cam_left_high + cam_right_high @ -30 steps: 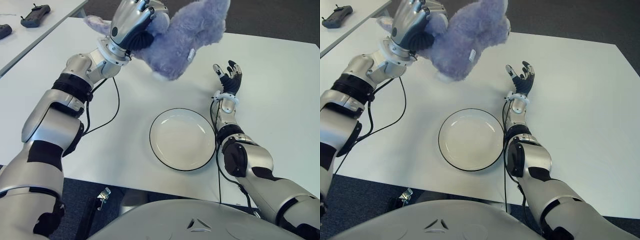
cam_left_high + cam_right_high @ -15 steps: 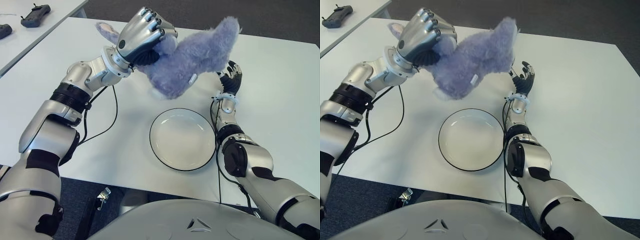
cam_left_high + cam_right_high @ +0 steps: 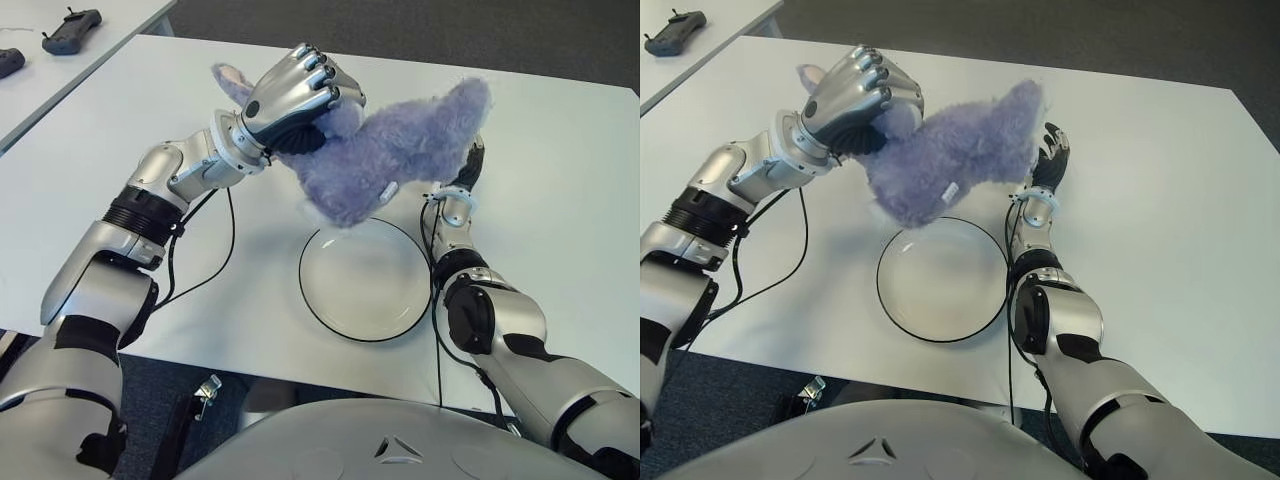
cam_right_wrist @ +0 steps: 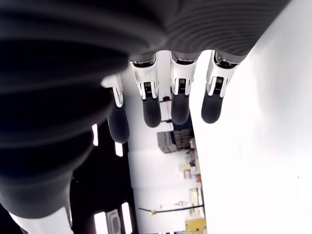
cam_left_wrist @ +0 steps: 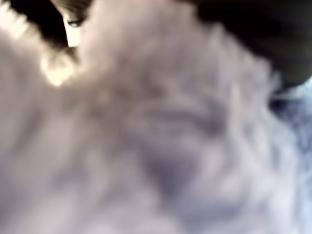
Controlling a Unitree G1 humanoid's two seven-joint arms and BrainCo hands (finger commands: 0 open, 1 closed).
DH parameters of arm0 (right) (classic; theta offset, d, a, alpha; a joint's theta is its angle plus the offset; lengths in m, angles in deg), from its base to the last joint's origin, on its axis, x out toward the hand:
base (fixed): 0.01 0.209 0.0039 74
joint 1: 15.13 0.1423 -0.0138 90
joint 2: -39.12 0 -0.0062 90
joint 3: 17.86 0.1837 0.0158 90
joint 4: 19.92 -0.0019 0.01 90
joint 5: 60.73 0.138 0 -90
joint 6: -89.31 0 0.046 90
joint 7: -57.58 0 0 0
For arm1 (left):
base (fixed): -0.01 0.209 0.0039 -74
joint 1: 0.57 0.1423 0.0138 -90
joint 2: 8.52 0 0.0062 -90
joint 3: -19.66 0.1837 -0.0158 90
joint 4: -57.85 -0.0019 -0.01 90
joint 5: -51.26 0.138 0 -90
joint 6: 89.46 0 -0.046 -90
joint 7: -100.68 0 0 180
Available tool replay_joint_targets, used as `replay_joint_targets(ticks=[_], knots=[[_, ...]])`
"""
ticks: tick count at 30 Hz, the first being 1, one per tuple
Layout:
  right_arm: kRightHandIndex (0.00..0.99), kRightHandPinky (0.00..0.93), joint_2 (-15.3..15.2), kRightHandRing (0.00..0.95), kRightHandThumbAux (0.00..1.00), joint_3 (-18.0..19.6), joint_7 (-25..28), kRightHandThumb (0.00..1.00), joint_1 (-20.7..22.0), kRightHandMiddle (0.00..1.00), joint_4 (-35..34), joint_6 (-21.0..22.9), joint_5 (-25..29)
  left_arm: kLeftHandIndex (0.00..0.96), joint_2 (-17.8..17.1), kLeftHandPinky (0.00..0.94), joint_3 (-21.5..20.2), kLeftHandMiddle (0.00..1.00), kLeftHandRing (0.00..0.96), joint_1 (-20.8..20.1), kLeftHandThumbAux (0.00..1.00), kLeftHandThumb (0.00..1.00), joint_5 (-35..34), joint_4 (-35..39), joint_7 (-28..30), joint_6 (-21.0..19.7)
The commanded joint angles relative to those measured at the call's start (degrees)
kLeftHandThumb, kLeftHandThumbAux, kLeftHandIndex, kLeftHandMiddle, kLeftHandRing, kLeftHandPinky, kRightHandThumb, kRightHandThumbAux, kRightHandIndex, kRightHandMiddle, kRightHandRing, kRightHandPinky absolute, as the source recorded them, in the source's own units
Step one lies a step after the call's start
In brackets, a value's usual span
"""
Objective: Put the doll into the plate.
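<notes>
A fluffy purple doll (image 3: 385,155) hangs in the air, gripped at its head end by my left hand (image 3: 295,95), whose fingers are curled around it. Its lower body hovers just above the far rim of the white plate (image 3: 365,280), which has a dark edge and lies near the table's front. Purple fur (image 5: 156,126) fills the left wrist view. My right hand (image 3: 1052,158) shows beyond the plate on its right side, partly behind the doll, with its fingers (image 4: 178,100) stretched out and holding nothing.
The white table (image 3: 560,170) stretches wide to the right and behind. A black cable (image 3: 225,235) runs across it left of the plate. A second table at the far left carries a dark controller (image 3: 70,30).
My left hand has carried the doll down and toward the plate, so that it now covers part of my right hand. The right arm has not moved.
</notes>
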Motion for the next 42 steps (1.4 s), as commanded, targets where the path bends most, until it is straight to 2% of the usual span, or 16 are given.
replay_joint_targets(ticks=[1,2,4,5,11,16,19,29,42], knots=[[0.265,0.178,4.0,0.142,0.744,0.2,-1.5,0.045,-15.8,0.169,9.7,10.7,-0.1,0.701,1.3,0.829,-1.7,0.829,0.820,3.1,0.748,0.624,-1.9,2.0,4.2,2.1],[0.277,0.180,3.8,0.151,0.727,0.1,-1.7,0.051,-15.7,0.179,9.8,11.1,-0.3,0.675,1.4,0.788,-1.8,0.810,0.803,3.2,0.762,0.561,-1.7,2.1,4.4,2.1],[0.281,0.180,3.4,0.153,0.722,0.1,-1.8,0.054,-15.4,0.182,9.9,11.8,-0.5,0.667,1.5,0.776,-2.1,0.804,0.797,3.6,0.768,0.539,-1.4,2.5,4.8,2.1],[0.295,0.144,3.4,0.143,0.732,0.1,-2.0,0.058,-15.3,0.178,9.9,11.7,-0.6,0.662,1.7,0.783,-2.2,0.799,0.793,4.0,0.774,0.520,-1.3,3.0,5.0,2.0],[0.302,0.144,3.6,0.134,0.757,-0.3,-3.2,0.048,-15.5,0.167,9.8,11.0,-1.5,0.678,2.7,0.817,-3.1,0.812,0.800,5.7,0.772,0.490,-1.9,5.0,6.4,2.3],[0.283,0.165,3.7,0.142,0.738,-0.5,-3.4,0.041,-15.7,0.171,9.8,10.6,-2.1,0.688,3.3,0.818,-3.7,0.821,0.806,6.4,0.763,0.473,-2.0,5.9,7.3,2.2],[0.267,0.190,3.9,0.160,0.732,-0.6,-3.3,0.041,-15.8,0.184,9.6,9.7,-2.1,0.693,3.7,0.824,-3.3,0.826,0.810,6.5,0.763,0.473,-4.2,6.1,9.3,3.0],[0.245,0.184,4.7,0.184,0.752,0.2,-2.7,0.083,-15.5,0.205,9.2,8.1,-0.9,0.711,4.3,0.840,-3.4,0.844,0.823,9.1,0.747,0.505,-7.9,9.9,13.9,3.9],[0.223,0.132,4.8,0.133,0.780,0.0,-3.0,0.134,-15.6,0.161,9.2,9.0,-1.1,0.698,5.7,0.836,-3.2,0.830,0.817,11.5,0.743,0.526,-12.2,11.6,19.6,4.7]])
